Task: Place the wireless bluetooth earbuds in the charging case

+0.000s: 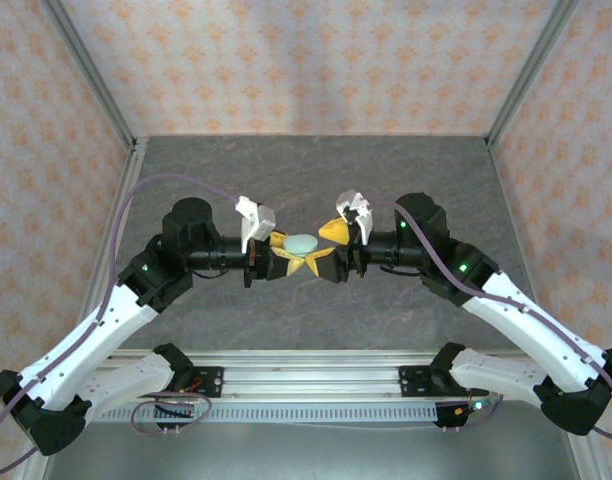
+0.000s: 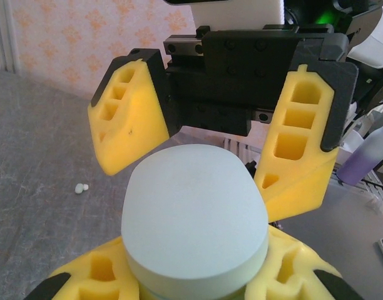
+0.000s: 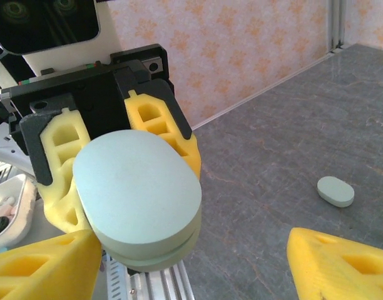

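While aloft, smooth mint charging case in left end effector.

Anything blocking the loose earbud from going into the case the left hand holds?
Yes. The case, gripped by the left hand, looks shut, its halves closed together. The earbud lies apart on the table.

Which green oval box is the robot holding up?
The mint-green oval case pinched by the left gripper, up off the grey table. The other mint oval case lies flat on it, alone.
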Available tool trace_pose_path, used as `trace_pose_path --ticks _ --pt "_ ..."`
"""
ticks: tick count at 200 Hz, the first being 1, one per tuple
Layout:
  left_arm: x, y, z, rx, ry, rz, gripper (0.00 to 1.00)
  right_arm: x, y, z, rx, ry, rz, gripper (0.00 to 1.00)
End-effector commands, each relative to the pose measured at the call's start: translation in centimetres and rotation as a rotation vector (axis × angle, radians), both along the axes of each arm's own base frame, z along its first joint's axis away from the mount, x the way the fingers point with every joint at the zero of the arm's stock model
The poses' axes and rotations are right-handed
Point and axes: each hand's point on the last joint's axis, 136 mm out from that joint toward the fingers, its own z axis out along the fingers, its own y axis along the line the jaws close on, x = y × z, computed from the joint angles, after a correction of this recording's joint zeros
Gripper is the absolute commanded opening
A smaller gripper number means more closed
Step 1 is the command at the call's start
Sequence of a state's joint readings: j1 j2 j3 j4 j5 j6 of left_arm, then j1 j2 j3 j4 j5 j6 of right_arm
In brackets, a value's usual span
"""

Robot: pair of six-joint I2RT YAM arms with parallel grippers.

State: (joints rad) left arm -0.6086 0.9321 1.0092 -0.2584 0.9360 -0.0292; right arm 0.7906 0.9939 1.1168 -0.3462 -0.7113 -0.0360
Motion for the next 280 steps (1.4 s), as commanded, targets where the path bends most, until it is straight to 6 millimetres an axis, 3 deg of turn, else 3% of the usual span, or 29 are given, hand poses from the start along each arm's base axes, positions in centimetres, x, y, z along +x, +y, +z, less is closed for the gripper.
trace_pose_path --ticks 1,112,182,234,280 --pt "-1.0 -0.2 1.6 -0.032 -0.014 -0.048 0.0 1.3 -0.2 2.6 0.041 -0.086 -0.063 0.77" --pt "-1.1 -0.2 1.3 -0.026 -0.01 -0.056 0.0 0.6 0.3 4.0 0.085 -0.053 -0.021 0.77" --pt "-1.4 -0.2 1.1 -0.023 -0.003 -0.065 0.0 1.3 0.4 3.4 0.066 -0.027 -0.046 0.74" --pt "-1.7 -0.3 1.2 -0.029 0.001 -0.088 0.0 0.8 1.4 3.9 0.092 -0.029 0.03 0.57" --pt "-1.8 -0.3 1.0 -0.018 0.002 -0.095 0.0 -0.1 1.6 4.3 0.117 -0.042 0.082 0.31"
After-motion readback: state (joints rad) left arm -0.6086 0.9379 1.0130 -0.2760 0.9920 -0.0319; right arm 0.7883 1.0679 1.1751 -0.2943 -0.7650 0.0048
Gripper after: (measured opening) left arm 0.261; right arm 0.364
